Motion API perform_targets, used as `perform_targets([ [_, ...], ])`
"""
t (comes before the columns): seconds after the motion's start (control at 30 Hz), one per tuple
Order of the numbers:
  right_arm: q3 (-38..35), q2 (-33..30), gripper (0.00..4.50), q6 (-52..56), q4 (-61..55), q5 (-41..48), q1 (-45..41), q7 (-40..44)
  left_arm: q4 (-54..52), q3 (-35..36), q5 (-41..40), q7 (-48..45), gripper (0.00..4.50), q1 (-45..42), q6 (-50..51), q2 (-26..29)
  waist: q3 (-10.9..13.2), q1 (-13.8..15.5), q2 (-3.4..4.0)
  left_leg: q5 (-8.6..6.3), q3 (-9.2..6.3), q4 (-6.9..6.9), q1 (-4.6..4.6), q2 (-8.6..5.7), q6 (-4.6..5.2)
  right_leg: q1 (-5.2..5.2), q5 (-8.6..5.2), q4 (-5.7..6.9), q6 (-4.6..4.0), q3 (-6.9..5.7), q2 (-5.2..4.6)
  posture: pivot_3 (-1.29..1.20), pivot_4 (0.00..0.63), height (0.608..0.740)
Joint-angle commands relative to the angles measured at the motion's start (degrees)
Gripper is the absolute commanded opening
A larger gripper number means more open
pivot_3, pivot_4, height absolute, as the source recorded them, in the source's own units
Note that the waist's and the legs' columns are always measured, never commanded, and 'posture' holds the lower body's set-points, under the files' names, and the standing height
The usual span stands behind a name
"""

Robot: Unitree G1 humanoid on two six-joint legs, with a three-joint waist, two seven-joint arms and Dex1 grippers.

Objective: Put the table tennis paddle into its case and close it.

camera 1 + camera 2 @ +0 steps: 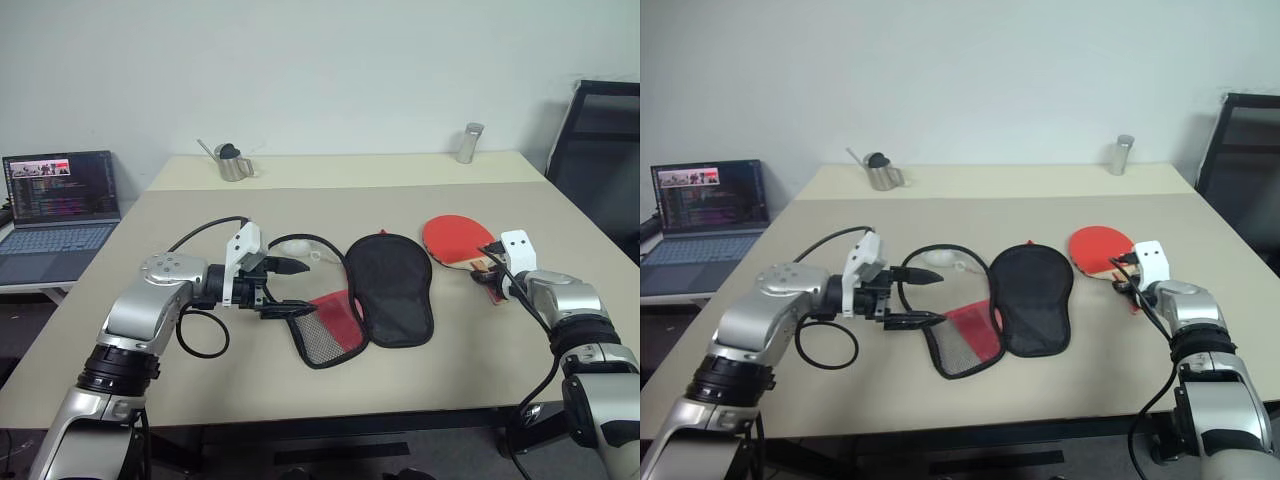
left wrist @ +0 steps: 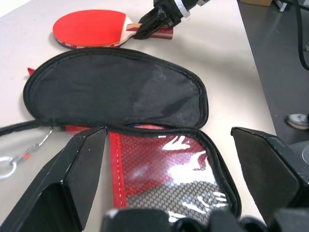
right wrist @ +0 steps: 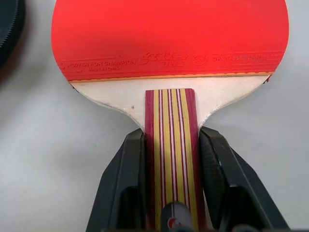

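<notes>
Case (image 1: 390,288) lies unzipped mid-table, left gripper (image 1: 292,289) spread wide just above its mesh flap; paddle (image 1: 458,240) lies flat beside it to the right, right gripper (image 3: 171,166) pinched on the handle. Risk: the narrow handle pinch lets the blade pivot on lift and snag the floppy zipper rim. The case mouth gapes wide.

Red-faced table tennis paddle (image 3: 169,34) lies flat on the table; unzipped black-and-red case (image 1: 385,285) lies beside it.

Readable print: paddle rubber only.
I read "POWER FOR CHAMPION" and "MADE IN CHINA" on the table tennis paddle (image 3: 169,34); remaining print there I can't read.
</notes>
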Motion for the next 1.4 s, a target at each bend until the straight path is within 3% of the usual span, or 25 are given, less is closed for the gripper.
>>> perform_targets([
  [0.03,-3.0,-1.8,1.15,0.5,-2.1,0.7,-0.9,-1.9,-1.7,1.8,-0.2,-0.1,4.50,0.2,-0.9,1.2,0.0,0.1,0.00,0.00,0.01,0.00,0.00,-0.01,0.00,0.00,0.00,0.00,0.00,0.02,0.00,0.00,0.150,0.740],
  [0.2,-5.1,-4.4,1.14,5.4,-9.7,2.4,-1.7,-1.7,-1.8,2.2,-0.3,0.1,4.50,0.9,-0.9,1.9,0.1,0.0,0.08,0.00,0.06,-0.07,-0.12,0.00,0.00,-0.17,0.01,-0.01,-0.01,0.13,-0.01,0.00,0.150,0.740],
  [0.33,-6.2,-3.7,1.14,17.2,-27.7,6.0,1.0,-1.5,-1.9,2.3,-0.5,0.3,4.50,1.2,-0.9,2.1,0.1,-0.3,0.08,0.00,0.11,-0.12,-0.16,0.04,0.01,-0.29,0.01,-0.02,-0.01,0.12,0.04,0.00,0.150,0.740],
  [0.47,-7.8,3.0,1.14,33.4,-49.7,12.6,5.1,-5.4,-1.4,2.1,-0.4,0.4,4.50,0.9,-1.1,1.8,0.1,-0.4,0.08,-0.01,0.10,-0.10,-0.14,0.25,0.01,-0.28,0.00,0.01,-0.01,0.13,0.25,0.00,0.150,0.740],
  [0.63,-9.7,14.4,1.13,45.3,-64.2,15.7,8.0,-12.4,-1.2,1.8,-0.5,0.4,4.50,0.4,-1.0,1.5,0.1,-0.1,0.08,-0.01,0.07,-0.06,-0.13,0.57,-0.01,-0.29,0.08,0.01,-0.17,0.13,0.54,0.00,0.150,0.740],
  [0.8,-8.1,25.6,1.13,45.9,-68.4,14.2,11.5,-20.0,-1.2,1.7,-0.5,0.5,4.50,0.1,-1.1,1.2,0.0,0.3,0.04,-0.01,0.11,-0.06,-0.16,0.55,-0.02,-0.30,0.09,-0.06,-0.19,0.11,0.54,0.00,0.150,0.740],
  [0.97,-7.3,29.9,1.13,43.7,-66.9,12.6,12.7,-24.3,-1.8,1.9,-0.6,0.8,4.50,0.5,-1.0,1.3,0.1,0.2,0.05,-0.02,0.11,-0.05,-0.18,0.50,-0.02,-0.31,0.10,-0.07,-0.19,0.10,0.53,0.00,0.150,0.740],
  [1.4,-1.3,33.1,1.13,38.7,-63.4,8.7,17.6,-27.8,-2.5,2.3,-0.7,1.9,4.50,1.4,-1.0,1.3,0.1,-0.1,0.05,-0.02,0.12,-0.10,-0.18,0.62,-0.03,-0.37,0.09,-0.06,-0.22,0.15,0.63,0.00,0.150,0.740],
])
